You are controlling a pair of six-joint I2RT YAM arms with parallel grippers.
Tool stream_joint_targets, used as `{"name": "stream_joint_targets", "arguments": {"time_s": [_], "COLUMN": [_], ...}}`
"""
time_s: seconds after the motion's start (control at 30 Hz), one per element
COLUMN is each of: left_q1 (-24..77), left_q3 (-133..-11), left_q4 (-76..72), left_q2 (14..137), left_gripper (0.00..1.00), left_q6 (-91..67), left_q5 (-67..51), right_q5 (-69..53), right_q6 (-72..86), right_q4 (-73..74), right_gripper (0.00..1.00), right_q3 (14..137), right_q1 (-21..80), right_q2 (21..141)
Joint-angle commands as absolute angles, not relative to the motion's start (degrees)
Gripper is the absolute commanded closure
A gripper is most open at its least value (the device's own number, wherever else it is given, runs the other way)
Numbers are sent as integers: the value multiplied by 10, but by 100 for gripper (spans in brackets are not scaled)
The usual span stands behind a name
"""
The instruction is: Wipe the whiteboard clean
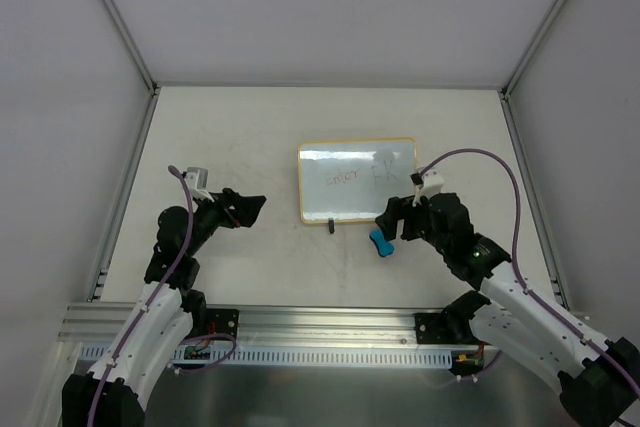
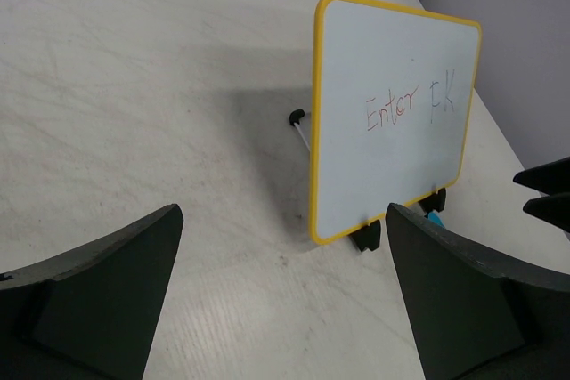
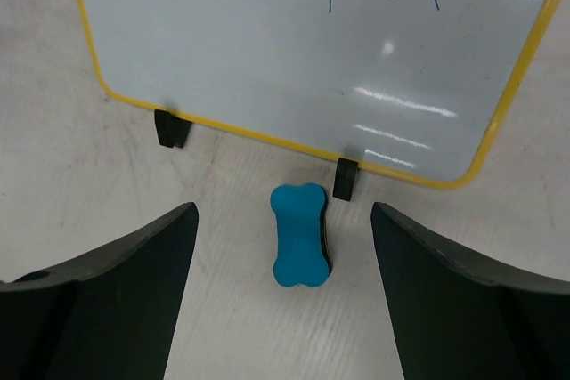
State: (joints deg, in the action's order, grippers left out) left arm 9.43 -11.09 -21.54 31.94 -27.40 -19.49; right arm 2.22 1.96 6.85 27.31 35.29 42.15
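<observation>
Right pincer (image 3: pixel 283 216) is spread wide with nothing in it. The small blue bone-shaped foam eraser (image 3: pixel 301 248) lies on the pale tabletop (image 3: pixel 80 193) right between its fingers. Just past that stands the small glossy white whiteboard with the yellow frame (image 3: pixel 294 51), red and blue writing on it, one black foot just beside the eraser. I'd drop straight down and pinch the eraser's narrow waist, keeping clear of that foot. Left pincer (image 2: pixel 283 220), also wide open and empty, faces the board from well off and could steady the frame.
</observation>
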Motion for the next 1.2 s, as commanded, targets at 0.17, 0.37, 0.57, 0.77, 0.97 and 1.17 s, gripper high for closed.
{"name": "stream_joint_targets", "arguments": {"time_s": [0.17, 0.37, 0.57, 0.77, 0.97, 1.17], "left_q1": [100, 101, 101, 101, 100, 100], "left_q3": [-121, -120, -120, -121, -120, -120], "left_q4": [-235, -235, -236, -237, -237, -236], "left_q2": [323, 317, 323, 326, 324, 323], "left_gripper": [1, 1, 1, 1, 1, 1], "left_q6": [-268, -270, -272, -271, -269, -268], "left_q5": [-207, -210, -214, -214, -214, -214], "right_q5": [56, 76, 100, 122, 123, 140], "right_q6": [45, 53, 68, 90, 99, 97], "right_q4": [167, 163, 156, 132, 98, 89], "right_gripper": [26, 31, 32, 32, 34, 36], "right_q3": [309, 297, 297, 292, 283, 287], "right_q1": [393, 428, 442, 463, 465, 464], "right_q2": [477, 506, 555, 611, 635, 663]}}
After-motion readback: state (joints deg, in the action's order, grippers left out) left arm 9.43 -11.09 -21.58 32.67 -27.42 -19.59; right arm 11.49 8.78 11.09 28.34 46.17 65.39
